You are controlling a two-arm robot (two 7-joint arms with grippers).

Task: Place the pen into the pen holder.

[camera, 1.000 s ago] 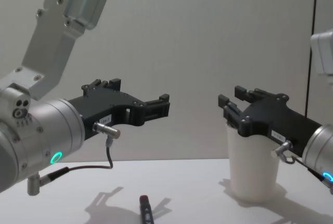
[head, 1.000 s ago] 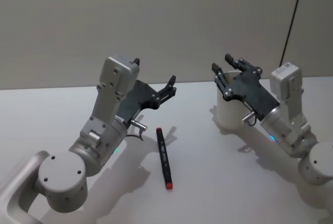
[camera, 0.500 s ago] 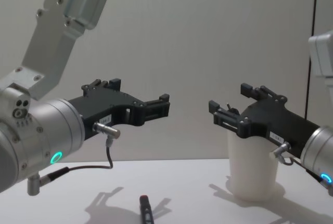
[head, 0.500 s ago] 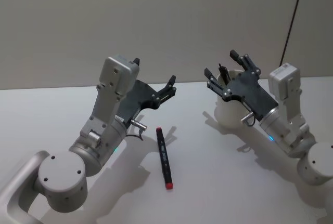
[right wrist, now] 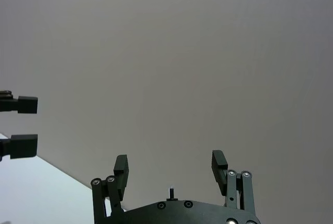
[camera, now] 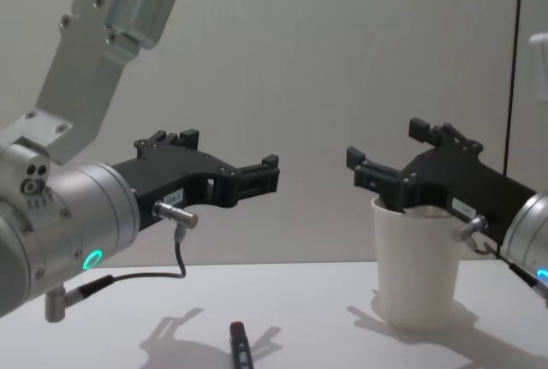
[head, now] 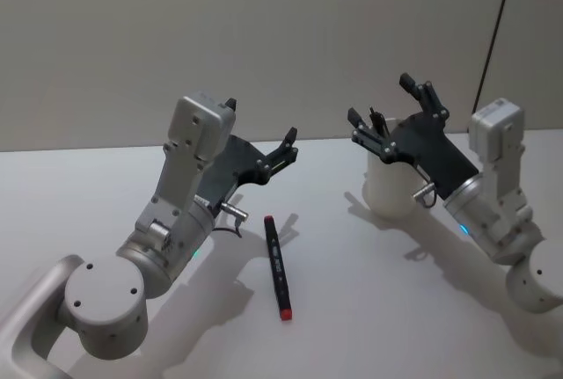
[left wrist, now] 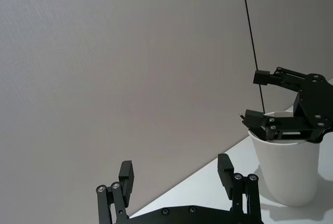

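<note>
Two tools, both empty: the left tool [head: 260, 124] hangs above the tabletop [head: 106, 185] with its jaws spread, at about eleven o'clock from the pen [head: 277, 266]. The right tool [head: 383, 103] hovers just over the rim of the pen holder [head: 387, 193], jaws likewise apart and holding nothing.

The pen lies flat on the tabletop, one red end [head: 285, 315] at six o'clock toward us and its other red end at twelve, tipped slightly toward eleven; the pen holder stands upright at about two o'clock from it, well apart.

We judge another pen is already released in the holder, so the step in hand is the right tool's retreat. If the pen on the tabletop is wanted too, the left tool looks the nearer one, and we would bring it down over the middle of the barrel; its jaws should sit across the pen's twelve-to-six line, not along it, so the barrel cannot roll out as they close.

A grip near the middle leaves one end free to lead into the cup; we would lift clear before swinging toward two o'clock. The right tool should move off the rim first, since the paper cup is light and a nudge could tip it.
</note>
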